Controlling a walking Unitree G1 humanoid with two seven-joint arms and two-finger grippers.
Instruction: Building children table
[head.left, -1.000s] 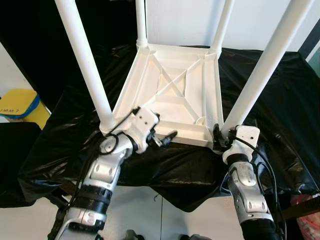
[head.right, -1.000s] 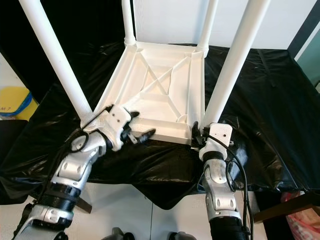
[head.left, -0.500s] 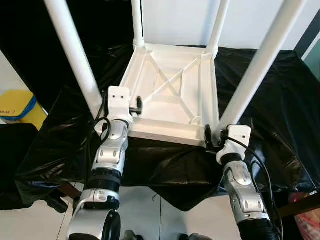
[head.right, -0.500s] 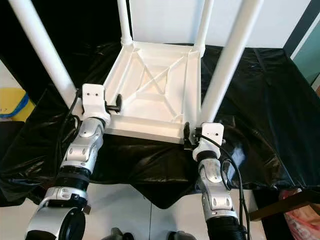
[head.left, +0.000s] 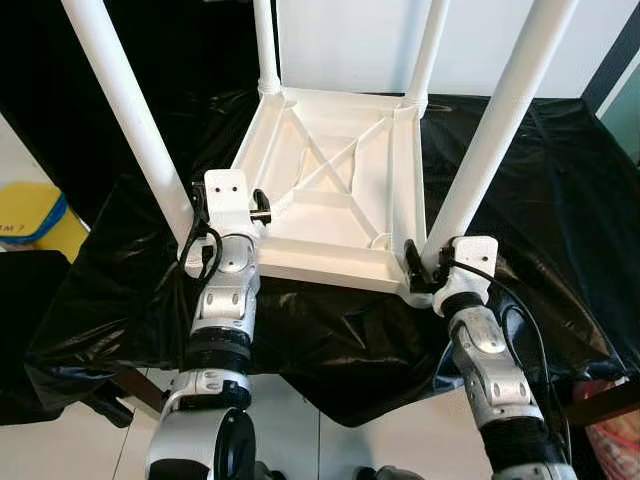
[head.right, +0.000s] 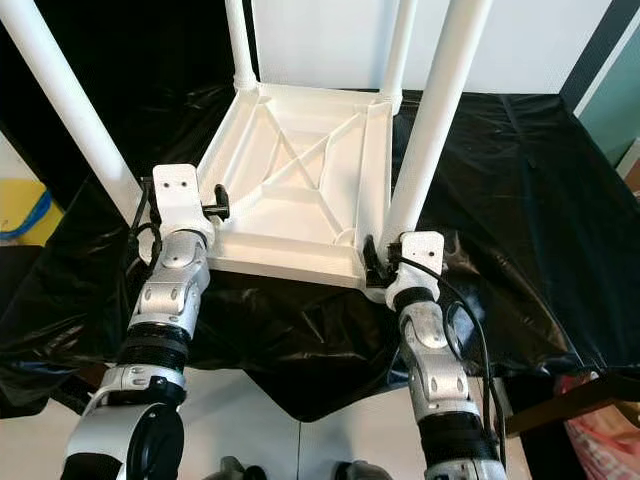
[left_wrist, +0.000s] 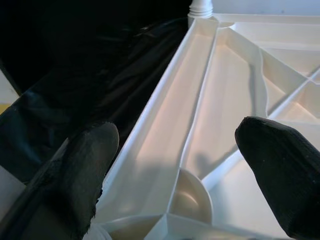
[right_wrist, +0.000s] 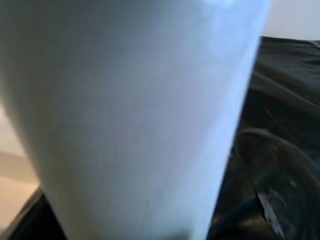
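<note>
White kids' table (head.left: 340, 190) is upside down on the surface (head.left: 560, 180), which is covered w/ black plastic sheet (head.left: 330, 320). Underside w/ X-shaped ribs faces up. Four white legs point up: near-left leg (head.left: 130, 110), near-right leg (head.left: 495, 120), far-left leg (head.left: 265, 45), far-right leg (head.left: 430, 50).

Left pincer (head.left: 258, 205) sits at the table's near-left corner, just beside the base of the near-left leg. Its wrist view looks along the left side rail of the frame: fingers (left_wrist: 85, 160) spread wide, one outside the rail over the black sheet, the other over the ribbed inside. Rail runs between them, neither finger visibly touching, nothing held. Round leg socket shows right below in that view, and the far-left leg's base at the rail's far end.

Right pincer (head.left: 418, 270) is at the near-right corner, pressed up against the base of the near-right leg. Right wrist view is a blurred white leg very close up, black sheet to one side. Fingers mostly hidden behind leg and corner, so can't tell if they're spread or clamped on the leg.

Yellow and blue item (head.left: 30, 215) lies on the floor off to the left of the surface.
</note>
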